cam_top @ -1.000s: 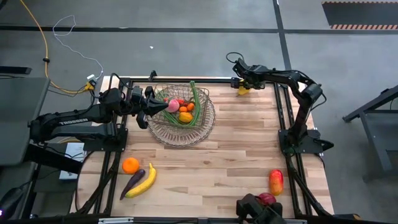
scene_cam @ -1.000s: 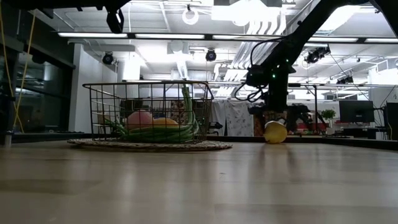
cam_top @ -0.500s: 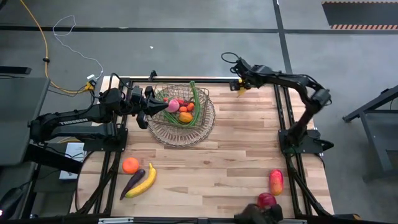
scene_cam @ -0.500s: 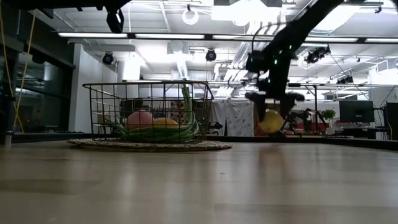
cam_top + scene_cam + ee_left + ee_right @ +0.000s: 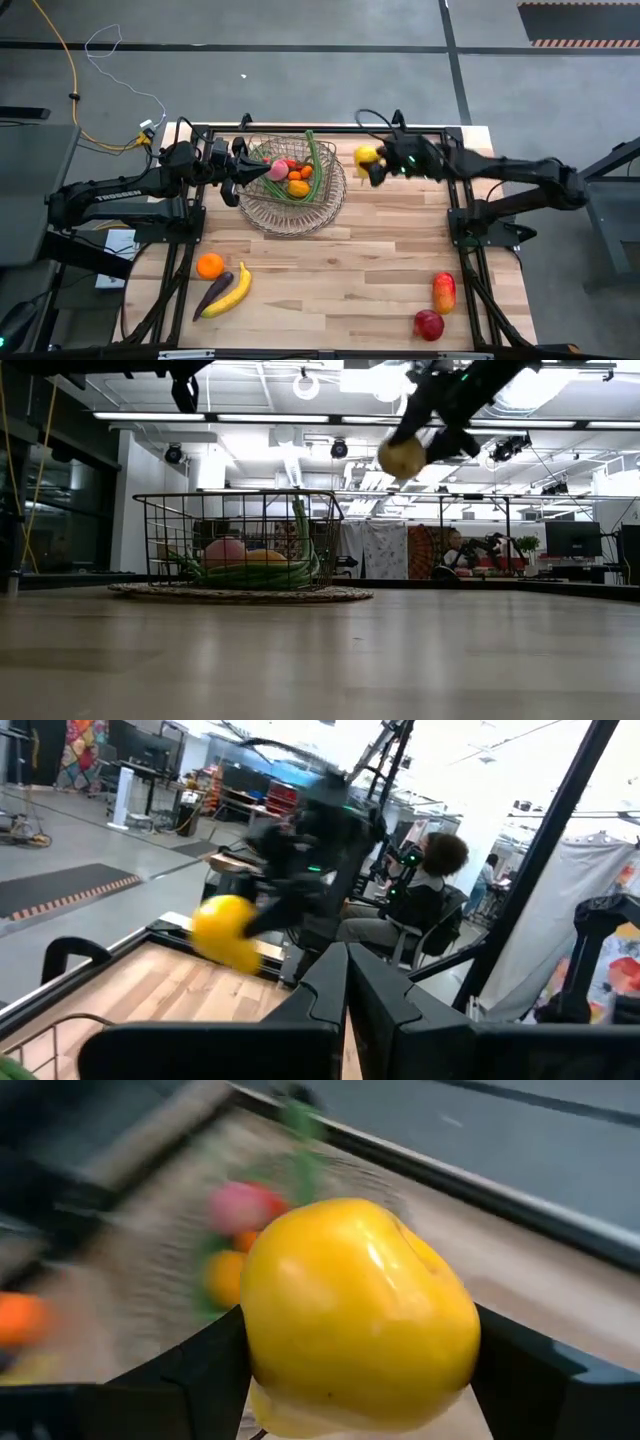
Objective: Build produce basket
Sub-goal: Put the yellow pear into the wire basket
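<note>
Table (image 5: 380,255): holding everything.
Basket (image 5: 325,205): sitting toward 11 o'clock, produce (image 5: 290,178) inside.
Right gripper (image 5: 374,166): fingers clamping a lemon (image 5: 366,156), hanging at the basket's 3 o'clock.
Left gripper (image 5: 243,172): fingers closed together, hovering at the basket's 9 o'clock rim.

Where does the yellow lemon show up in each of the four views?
High view: lemon in the right gripper, just right of the basket.
Low view: lemon held high, right of the basket.
Left wrist view: lemon mid-left, airborne.
Right wrist view: lemon fills the centre.
Shared landmark: the basket.
</note>
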Action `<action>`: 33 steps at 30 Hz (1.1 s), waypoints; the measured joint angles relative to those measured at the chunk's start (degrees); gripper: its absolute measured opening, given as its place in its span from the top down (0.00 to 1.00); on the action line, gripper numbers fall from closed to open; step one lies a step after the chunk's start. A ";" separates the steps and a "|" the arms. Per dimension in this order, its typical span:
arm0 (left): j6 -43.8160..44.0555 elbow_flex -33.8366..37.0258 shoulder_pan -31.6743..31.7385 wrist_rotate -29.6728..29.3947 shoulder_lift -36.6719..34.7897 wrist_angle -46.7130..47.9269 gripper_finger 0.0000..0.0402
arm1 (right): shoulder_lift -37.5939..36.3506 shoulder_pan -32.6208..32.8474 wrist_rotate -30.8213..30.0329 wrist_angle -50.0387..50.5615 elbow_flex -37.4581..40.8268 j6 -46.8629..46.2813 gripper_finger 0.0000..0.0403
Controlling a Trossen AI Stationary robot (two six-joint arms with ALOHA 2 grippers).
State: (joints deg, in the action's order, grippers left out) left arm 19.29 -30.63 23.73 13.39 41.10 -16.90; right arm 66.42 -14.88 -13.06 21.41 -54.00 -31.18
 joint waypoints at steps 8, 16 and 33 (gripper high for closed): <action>0.04 0.00 -0.02 -0.76 0.00 0.06 1.00 | -6.27 10.45 -1.60 -18.84 6.89 1.52 0.28; 0.88 0.00 -0.02 -0.53 0.00 0.06 1.00 | -5.65 11.63 -1.76 -19.21 4.06 11.85 0.22; 0.91 0.00 -0.04 2.59 0.00 0.42 1.00 | -5.65 11.52 -0.63 -17.62 3.70 13.15 0.21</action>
State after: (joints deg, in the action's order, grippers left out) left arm 20.20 -30.63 23.68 15.99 41.10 -16.48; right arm 60.77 -3.36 -13.69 3.79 -50.30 -18.03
